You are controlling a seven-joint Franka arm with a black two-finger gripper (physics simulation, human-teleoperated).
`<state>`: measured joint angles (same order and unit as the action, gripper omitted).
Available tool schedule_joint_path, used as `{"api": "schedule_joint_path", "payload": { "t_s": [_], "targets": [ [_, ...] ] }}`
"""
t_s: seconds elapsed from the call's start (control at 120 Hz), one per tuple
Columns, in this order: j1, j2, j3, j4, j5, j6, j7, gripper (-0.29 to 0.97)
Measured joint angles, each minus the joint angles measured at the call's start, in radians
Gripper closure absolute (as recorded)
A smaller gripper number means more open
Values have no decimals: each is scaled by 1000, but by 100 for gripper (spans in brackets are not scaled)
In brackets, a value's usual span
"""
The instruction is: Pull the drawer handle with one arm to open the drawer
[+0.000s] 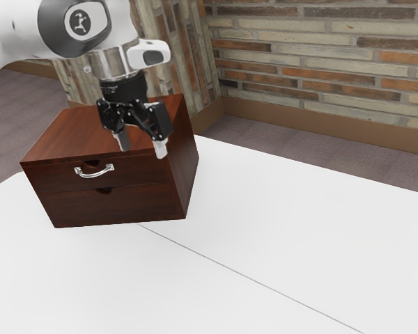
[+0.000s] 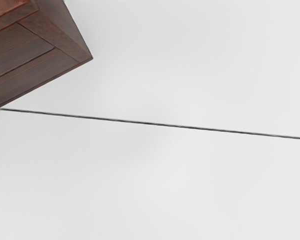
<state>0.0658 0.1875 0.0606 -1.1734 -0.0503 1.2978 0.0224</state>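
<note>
One white emblem [image 1: 79,22] sits on the grey round joint cap of the arm [image 1: 118,59]; it is a figure, not lettering.

Count:
- 1 wooden box [image 1: 64,138] on the white table [image 1: 279,229], toward the exterior view's left.
- 2 drawer fronts, upper drawer [image 1: 136,172] over lower drawer [image 1: 129,202]. Both sit flush with the box's face.
- 1 silver handle [image 1: 94,170], a bow shape on the upper drawer's front. Nothing is touching it.
- 1 gripper [image 1: 143,147], its two black fingers spread wide and holding nothing. It hangs over the box's top near the front edge, above the handle and to the exterior view's right of it.
- 1 dark seam [image 1: 251,278] running across the table.
- A brick wall [image 1: 320,49] stands behind.

Wrist view: one corner of the box [image 2: 25,55], the seam [image 2: 155,124] just beside it, and bare table [image 2: 190,190].
</note>
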Motion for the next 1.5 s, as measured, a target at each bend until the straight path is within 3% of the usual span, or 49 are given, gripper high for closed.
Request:
{"api": "schedule_joint_path", "payload": {
  "t_s": [0.092,0.267,0.8,0.958,1.167,1.5],
  "targets": [
    [28,-1,-7,-17,24,28,13,0],
    [191,-9,-77,-26,40,62,129,0],
    [478,-232,-217,-460,35,334,889,0],
    [463,-296,-232,-563,35,423,1044,0],
    [517,-302,-232,-596,33,481,1210,0],
    [519,-309,-232,-684,34,574,1387,0]
  ]
}}
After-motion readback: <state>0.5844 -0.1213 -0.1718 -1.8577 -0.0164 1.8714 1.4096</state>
